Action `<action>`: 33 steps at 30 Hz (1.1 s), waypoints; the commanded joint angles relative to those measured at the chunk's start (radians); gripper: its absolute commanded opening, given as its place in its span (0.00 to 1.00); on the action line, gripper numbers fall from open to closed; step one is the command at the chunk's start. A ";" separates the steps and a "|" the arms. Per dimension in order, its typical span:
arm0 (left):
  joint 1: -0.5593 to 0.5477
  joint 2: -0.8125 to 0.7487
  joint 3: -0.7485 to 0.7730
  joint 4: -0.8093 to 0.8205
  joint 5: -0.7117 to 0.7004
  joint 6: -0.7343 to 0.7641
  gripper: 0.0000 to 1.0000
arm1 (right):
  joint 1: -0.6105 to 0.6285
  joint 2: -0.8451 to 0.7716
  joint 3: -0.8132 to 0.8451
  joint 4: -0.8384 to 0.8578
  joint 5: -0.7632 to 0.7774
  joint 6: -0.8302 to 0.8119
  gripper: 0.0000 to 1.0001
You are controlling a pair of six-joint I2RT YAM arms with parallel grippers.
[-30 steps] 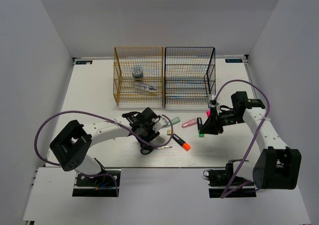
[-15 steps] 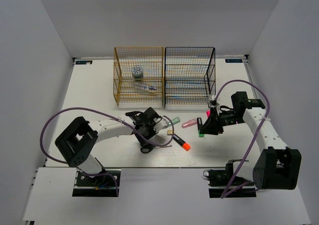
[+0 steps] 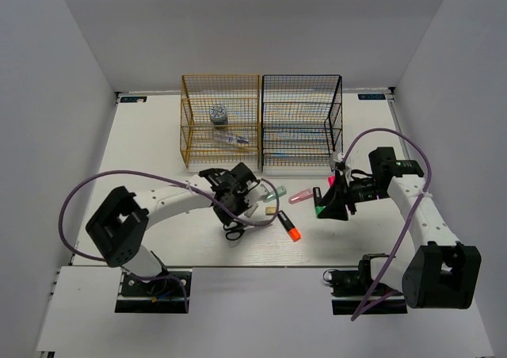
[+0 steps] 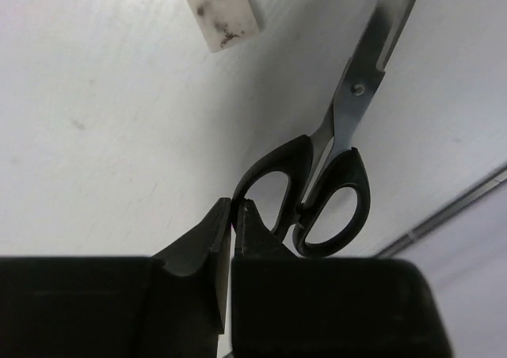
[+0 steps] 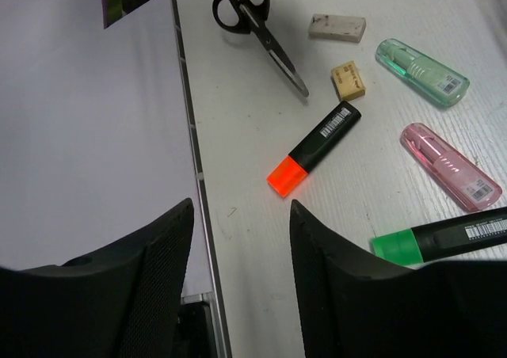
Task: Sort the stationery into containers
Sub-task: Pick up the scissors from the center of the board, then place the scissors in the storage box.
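Left fingers [image 4: 207, 239] are clenched nearly together, tips touching the handle loop of the scissors [image 4: 339, 132] (a firm hold is unclear). These lie flat on the counter [image 4: 95, 120] near its near edge. Right fingers [image 5: 154, 251] are spread, empty, just beside a green highlighter [image 5: 432, 239].

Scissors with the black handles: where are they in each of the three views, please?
Top external: scissors low centre, left of the orange-capped highlighter.
Left wrist: right of centre, blades pointing up.
Right wrist: top, left of centre.
Shared landmark, both wrist views: speckled white eraser beside the blades.
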 commanded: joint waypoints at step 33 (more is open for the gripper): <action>0.179 -0.129 0.151 0.770 -0.633 0.851 0.00 | -0.004 -0.012 -0.007 0.056 0.004 0.088 0.00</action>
